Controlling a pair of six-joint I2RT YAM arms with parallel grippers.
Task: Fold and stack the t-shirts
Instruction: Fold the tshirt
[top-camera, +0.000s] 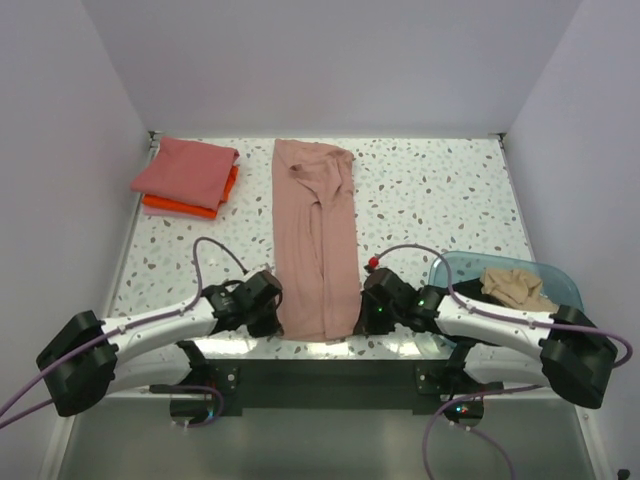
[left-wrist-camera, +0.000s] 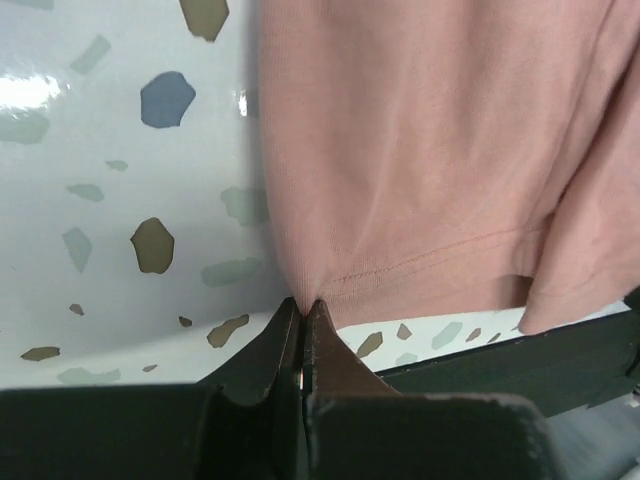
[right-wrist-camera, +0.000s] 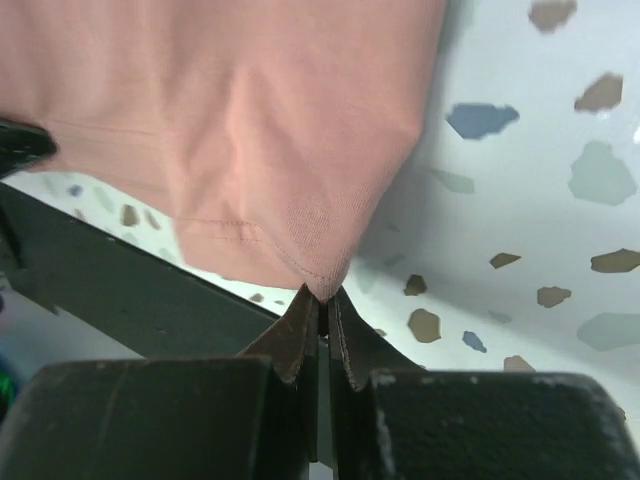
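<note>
A dusty pink t-shirt (top-camera: 316, 235) lies folded into a long narrow strip down the middle of the table. My left gripper (top-camera: 271, 312) is shut on its near left hem corner (left-wrist-camera: 300, 290). My right gripper (top-camera: 368, 308) is shut on its near right hem corner (right-wrist-camera: 322, 285). Both corners are pinched between the fingertips, just above the table. A folded coral red t-shirt (top-camera: 186, 169) lies on an orange one (top-camera: 182, 208) at the back left. A tan t-shirt (top-camera: 517, 288) lies crumpled in the blue tub. The black t-shirt is in the blue tub too, partly hidden by my right arm.
A translucent blue plastic tub (top-camera: 466, 266) stands at the near right, beside my right arm. The speckled white table (top-camera: 430, 195) ends at a dark front edge (right-wrist-camera: 120, 290) just under both grippers. Walls close in the left, right and back.
</note>
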